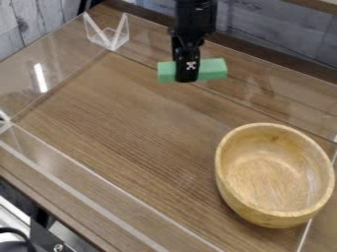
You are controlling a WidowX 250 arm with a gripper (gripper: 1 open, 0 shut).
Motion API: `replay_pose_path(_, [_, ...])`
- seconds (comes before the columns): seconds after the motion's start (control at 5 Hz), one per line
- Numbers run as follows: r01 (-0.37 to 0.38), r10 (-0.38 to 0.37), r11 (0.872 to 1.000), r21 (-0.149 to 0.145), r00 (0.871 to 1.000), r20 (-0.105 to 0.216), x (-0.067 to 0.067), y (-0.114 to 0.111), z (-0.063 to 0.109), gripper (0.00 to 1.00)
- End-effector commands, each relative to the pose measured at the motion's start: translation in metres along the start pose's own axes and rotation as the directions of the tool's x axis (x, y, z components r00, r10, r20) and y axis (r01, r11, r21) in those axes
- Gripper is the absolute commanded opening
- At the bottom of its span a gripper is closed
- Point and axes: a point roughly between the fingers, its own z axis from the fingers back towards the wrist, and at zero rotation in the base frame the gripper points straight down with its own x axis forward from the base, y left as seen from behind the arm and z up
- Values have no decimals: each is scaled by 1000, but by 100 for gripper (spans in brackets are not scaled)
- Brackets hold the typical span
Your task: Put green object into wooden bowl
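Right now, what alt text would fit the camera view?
A claw pointing down holds a green block in the air above a wooden table. An empty wooden bowl sits at the lower right, apart from the block.

A dark wood-grain tabletop point(118, 138) sits ringed by low clear acrylic walls point(79, 202). At the far left, a clear V-shaped bracket point(105, 32) stands on the barrier. Pale plank flooring point(27, 25) lies beyond.
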Motion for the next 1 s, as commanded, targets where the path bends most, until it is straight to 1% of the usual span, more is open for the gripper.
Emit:
replay_pose_path(0.0, [-97,94,993,72,995,43,-4,6,17,0])
replay_pose_path(0.2, [-110,107,991,72,993,50,-10,11,1,0])
replay_pose_path(0.4, [-112,107,991,76,992,68,-14,18,-14,0])
replay_pose_path(0.6, [-66,59,995,78,994,92,-16,22,-25,0])
replay_pose_path(0.8, [-9,1,997,81,995,100,-15,17,-26,0])
